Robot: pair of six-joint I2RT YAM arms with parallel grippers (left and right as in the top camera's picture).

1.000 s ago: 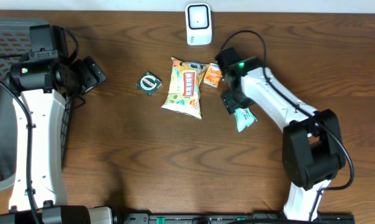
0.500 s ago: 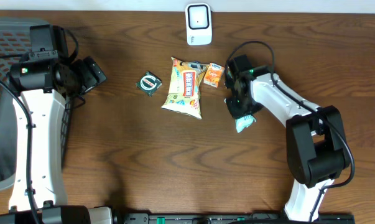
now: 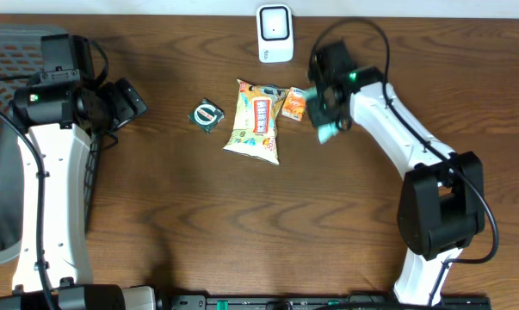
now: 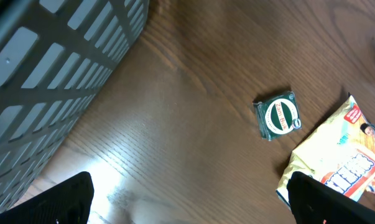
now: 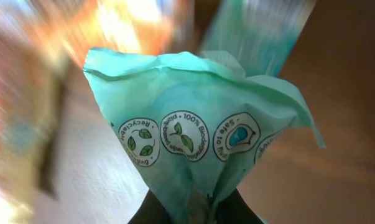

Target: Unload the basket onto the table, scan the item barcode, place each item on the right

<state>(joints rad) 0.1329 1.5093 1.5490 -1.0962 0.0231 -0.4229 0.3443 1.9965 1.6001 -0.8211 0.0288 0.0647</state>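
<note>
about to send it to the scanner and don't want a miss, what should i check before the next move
1. Right gripper shut on the teal packet: ok.
2. Barcode facing the scanner: cannot tell; only eco logos show.
3. Packet apart from the orange box: ok.
4. Bare table between packet and scanner: ok.
5. Left gripper open, away from the route: ok.

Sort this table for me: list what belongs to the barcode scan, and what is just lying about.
In the job:
- teal packet, pinched in the right end effector
- white scanner

Lying about for now:
- yellow snack bag
- small green packet
- orange carton
- grey basket
</note>
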